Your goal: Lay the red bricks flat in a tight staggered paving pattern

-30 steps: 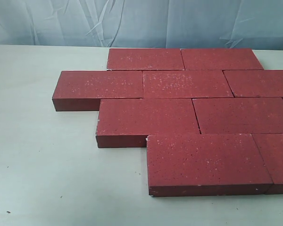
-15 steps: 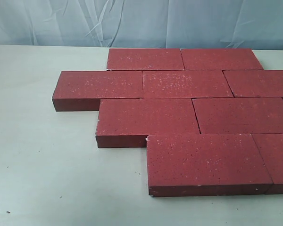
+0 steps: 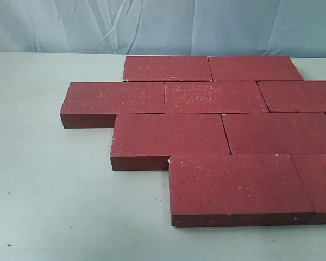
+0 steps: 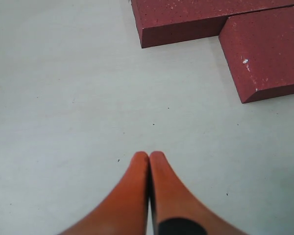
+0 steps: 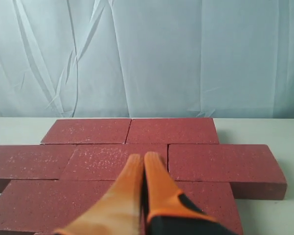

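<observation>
From outside, we are seeing the red bricks [image 3: 198,97] lying flat in four staggered, touching rows on a table [image 3: 43,190], with a blue curtain [image 3: 152,24] behind. Left wrist: the left gripper [image 4: 149,156] is hovering closed near two brick corners. Right wrist: the right gripper [image 5: 143,157] is pointing closed over the bricks.

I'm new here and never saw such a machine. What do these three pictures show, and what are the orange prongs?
It is a two-armed robot. One camera off the arms shows the red bricks lying flat in four staggered rows on a pale table. The other two cameras sit on the wrists. The orange prongs are the grippers: the left gripper over bare table beside the bricks, the right gripper looking across them. Both are shut, holding nothing.
</observation>
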